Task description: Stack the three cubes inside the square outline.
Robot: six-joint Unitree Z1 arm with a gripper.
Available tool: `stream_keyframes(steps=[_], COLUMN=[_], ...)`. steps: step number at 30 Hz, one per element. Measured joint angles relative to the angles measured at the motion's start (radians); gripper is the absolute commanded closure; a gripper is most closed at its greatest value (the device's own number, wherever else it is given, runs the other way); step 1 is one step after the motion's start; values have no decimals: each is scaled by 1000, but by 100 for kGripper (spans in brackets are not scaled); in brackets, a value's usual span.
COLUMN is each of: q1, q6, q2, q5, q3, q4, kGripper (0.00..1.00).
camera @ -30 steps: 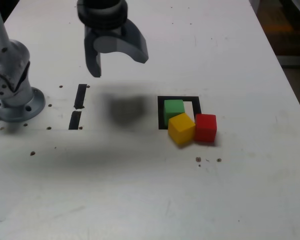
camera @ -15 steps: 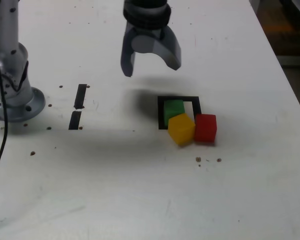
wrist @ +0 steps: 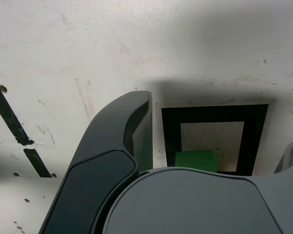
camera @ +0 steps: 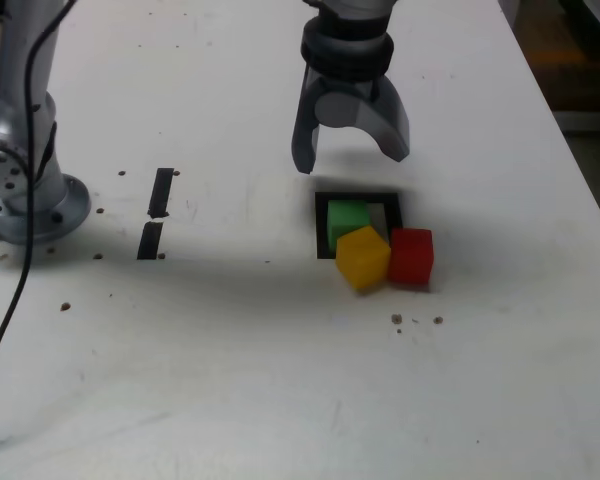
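- I have the gripper (camera: 352,155) hanging in the air with its jaws spread wide and nothing between them; it is released, not grasping.
- In the exterior view it hovers just above the far edge of the square outline (camera: 324,228), pointing down at the table (camera: 280,380).
- The relation my next move turns on: the cubes lie on the near side of the gripper and lower. The green cube (camera: 347,217) is almost straight under it, inside the outline.
- The yellow cube (camera: 363,257) sits across the outline's near edge, turned a little off square and just in front of the green one. The red cube (camera: 411,255) stands beside the yellow one on the exterior view's right, outside the outline.
- Nothing is stacked yet; all three rest on the table.
- I judge the green cube must be lifted next, which means coming almost straight down.
- The wrist view shows the outline's white centre with the green cube (wrist: 195,159) peeking out beside one dark finger (wrist: 112,161). It hides the yellow and red cubes.
- Both views show the two short black strips, but only the exterior view shows the arm's base (camera: 25,195), well off to its left.
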Motion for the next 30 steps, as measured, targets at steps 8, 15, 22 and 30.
stream_keyframes(steps=[8, 15, 22, 30], q1=[-11, -31, -43, -61], q6=[0, -5, -27, -51], q2=[47, 74, 75, 80], q5=[-11, -35, -58, -84], q3=[-51, -75, -75, -73], q4=[-16, -47, -82, -114], kGripper=[3, 3, 3, 3])
